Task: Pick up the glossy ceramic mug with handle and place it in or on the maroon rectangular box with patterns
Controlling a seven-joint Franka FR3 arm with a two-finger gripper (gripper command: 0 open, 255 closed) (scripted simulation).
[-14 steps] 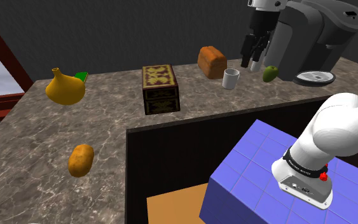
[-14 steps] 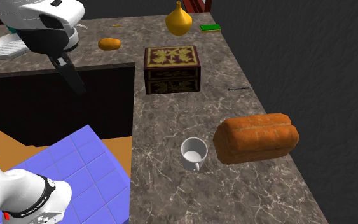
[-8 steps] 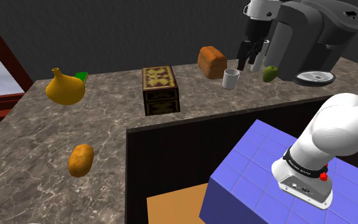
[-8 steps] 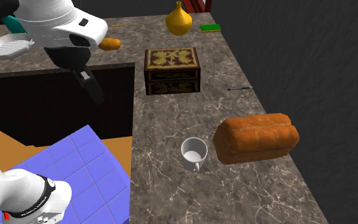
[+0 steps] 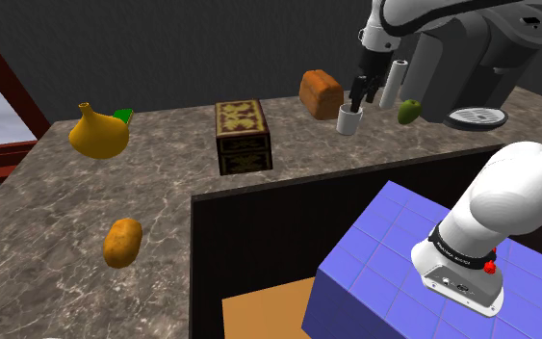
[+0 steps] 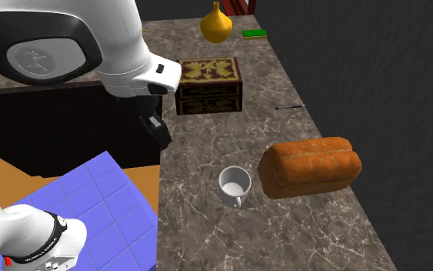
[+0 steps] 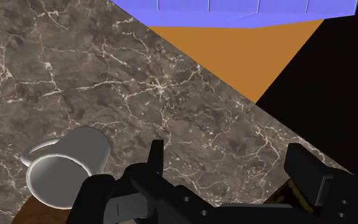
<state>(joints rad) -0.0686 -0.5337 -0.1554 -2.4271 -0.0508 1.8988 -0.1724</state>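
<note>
Round emblem (image 6: 34, 60) on arm joint, unreadable. Gripper (image 7: 227, 151) spread wide, empty, touching nothing. White mug (image 6: 234, 185) upright, lower centre of second exterior view, beside bread loaf (image 6: 309, 165); patterned maroon box (image 6: 209, 83) upper centre, well apart.

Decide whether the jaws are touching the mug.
Apart. The second exterior view shows bare counter between the jaws and the mug; the wrist view shows the open jaws beside it.

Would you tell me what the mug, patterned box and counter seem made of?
The mug is smooth plain white, likely glazed ceramic. The box is dark maroon with gold ornament, perhaps lacquered wood; unclear. The counter is brown with white veins and looks like polished marble.
</note>
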